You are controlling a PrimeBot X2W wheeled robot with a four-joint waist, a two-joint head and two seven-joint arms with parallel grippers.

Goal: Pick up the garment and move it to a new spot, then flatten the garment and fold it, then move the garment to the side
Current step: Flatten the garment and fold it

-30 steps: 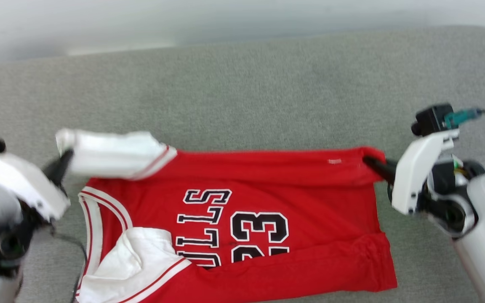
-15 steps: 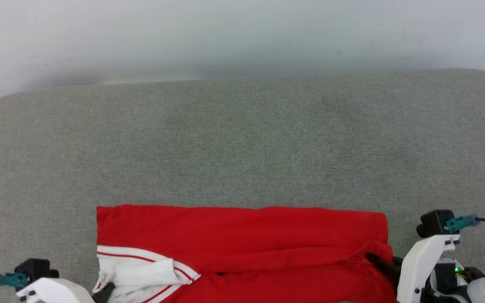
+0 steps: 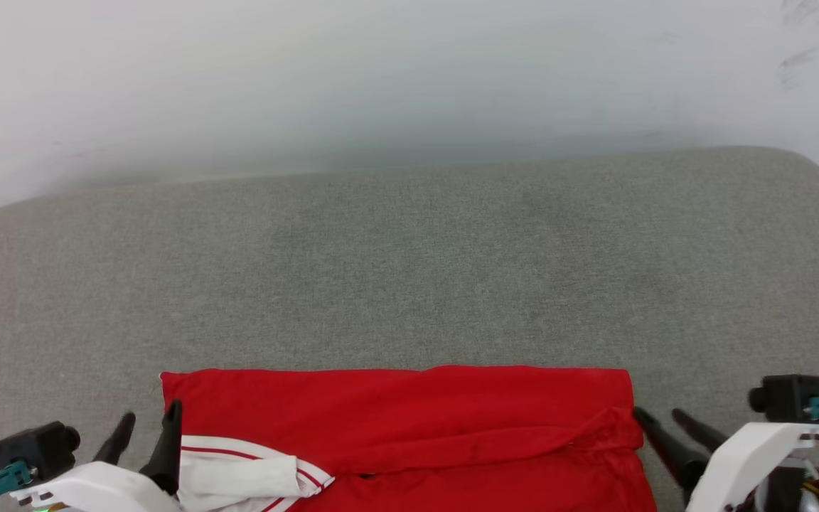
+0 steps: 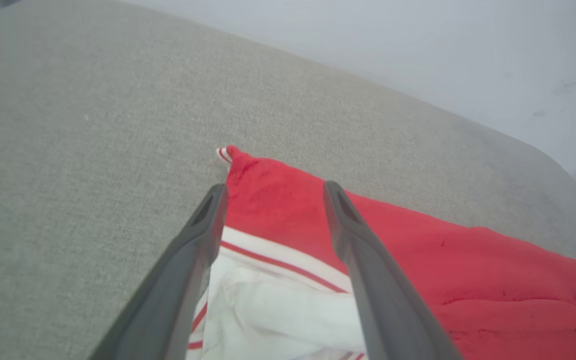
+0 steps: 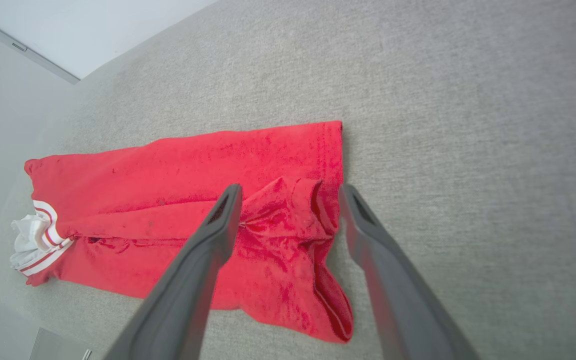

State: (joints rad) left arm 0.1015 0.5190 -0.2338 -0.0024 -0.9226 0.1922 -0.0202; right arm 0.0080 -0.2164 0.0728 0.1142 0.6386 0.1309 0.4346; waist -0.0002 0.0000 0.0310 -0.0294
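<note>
Oblong red garment (image 3: 409, 405) on grey upholstery (image 3: 409, 270)

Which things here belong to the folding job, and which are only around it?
For the job: red garment, folded; left tool, open; right tool, open.
Only around: grey padded surface under it; white wall behind.

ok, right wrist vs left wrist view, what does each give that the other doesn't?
Right wrist: the full folded length of the garment, its rumpled end framed by the open right gripper. Left wrist: a close look at the white striped sleeve under the open left gripper, plus the striped corner tip. Both: red cloth lying loose on the grey surface, pale wall behind.
</note>
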